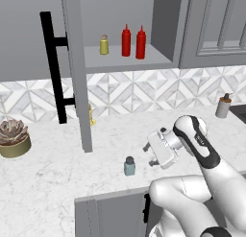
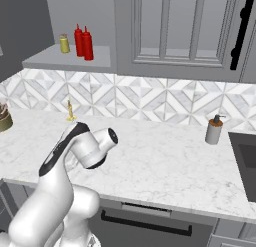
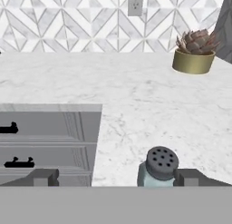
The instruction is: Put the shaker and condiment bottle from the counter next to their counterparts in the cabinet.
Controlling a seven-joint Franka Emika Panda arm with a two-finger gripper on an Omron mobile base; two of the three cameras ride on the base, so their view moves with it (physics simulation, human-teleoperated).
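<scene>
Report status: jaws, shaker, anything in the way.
Jaws open, gripper low over the counter, empty. Shaker upright on the counter beside it, not yet gripped. Two red bottles on the cabinet shelf. Nothing between.

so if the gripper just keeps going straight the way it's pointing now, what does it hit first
Most likely the shaker, which stands on the counter just ahead of the open gripper, nearer one fingertip than centred. Past it, only the succulent pot stands far off. Depth is hard to judge.

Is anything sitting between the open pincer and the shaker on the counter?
Nothing visible. In the left base view the pincer hangs open just right of the shaker, with only bare counter between them. The hand view shows the shaker close ahead, beside one fingertip.
</scene>
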